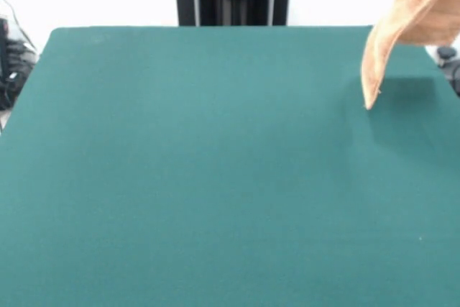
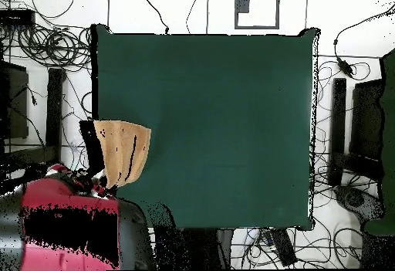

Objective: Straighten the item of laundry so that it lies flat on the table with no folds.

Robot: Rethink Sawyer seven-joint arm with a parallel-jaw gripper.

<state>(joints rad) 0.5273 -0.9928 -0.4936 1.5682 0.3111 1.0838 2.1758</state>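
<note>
Front view, left to right. Desk [image 1: 201,177]: dark green top, bare across the left and middle. Far right, upper corner: orange-tan towel [image 1: 402,26] hangs in the air, draped and folded on itself, its lowest tip tapering down just above the desk's right part, shadow beneath. Cannot tell whether the tip touches.

Overhead view: the towel [image 2: 123,152] sits at the desk's [image 2: 208,121] left edge, partly past it, beside the red arm [image 2: 69,229].

Claw: not visible in the front view, but in the overhead view it shows dark at the towel's lower-left, at the end of the red arm. Cannot tell its opening; presumably it carries the towel, since nothing else holds it up.

Risks, as judged:
- Release here and the cloth likely lands bunched, or slides off the edge, being so close to it.
- Lowering without dragging inward would stack folds rather than spread them.
</note>
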